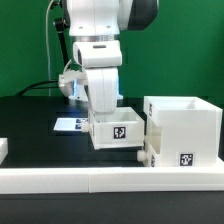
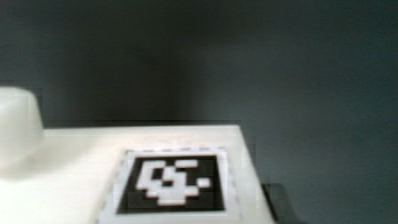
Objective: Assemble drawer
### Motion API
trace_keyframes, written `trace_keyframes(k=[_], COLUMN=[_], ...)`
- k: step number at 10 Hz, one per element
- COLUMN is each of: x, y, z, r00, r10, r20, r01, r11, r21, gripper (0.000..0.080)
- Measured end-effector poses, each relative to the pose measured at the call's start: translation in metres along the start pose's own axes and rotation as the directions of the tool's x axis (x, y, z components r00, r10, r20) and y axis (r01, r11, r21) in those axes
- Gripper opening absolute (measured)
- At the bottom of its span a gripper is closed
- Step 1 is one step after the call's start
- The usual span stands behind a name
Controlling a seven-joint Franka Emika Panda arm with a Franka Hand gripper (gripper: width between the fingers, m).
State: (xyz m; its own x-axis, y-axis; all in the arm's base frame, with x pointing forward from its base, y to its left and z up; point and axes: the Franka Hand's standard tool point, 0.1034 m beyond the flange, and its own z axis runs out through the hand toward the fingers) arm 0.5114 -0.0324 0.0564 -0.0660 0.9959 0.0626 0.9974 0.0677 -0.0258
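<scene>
From my console, the small white plastic open-top tray [image 1: 118,129] sat beside the large white cube-like shell [image 1: 184,131], under the gripper [image 1: 104,112]; its jaws were nearly closed. It looked light, rigid, slippery; I'd pinch a wall.

Exterior view bright, evenly lit, low resolution; wrist view dark in the background, the tray and its marker bright and legible.
</scene>
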Motion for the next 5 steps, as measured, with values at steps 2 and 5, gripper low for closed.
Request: trace_keyframes(k=[2,5], x=[0.000,0.004], y=[0.016,0.028], z=[-0.003,-0.003], r00=[1.000,1.000], r10=[0.007,-0.001], r20=[-0.004,-0.008], r01=[-0.007,0.000], r11=[1.000,1.000], r21=[-0.004,-0.007], gripper=[0.0044,0.0044])
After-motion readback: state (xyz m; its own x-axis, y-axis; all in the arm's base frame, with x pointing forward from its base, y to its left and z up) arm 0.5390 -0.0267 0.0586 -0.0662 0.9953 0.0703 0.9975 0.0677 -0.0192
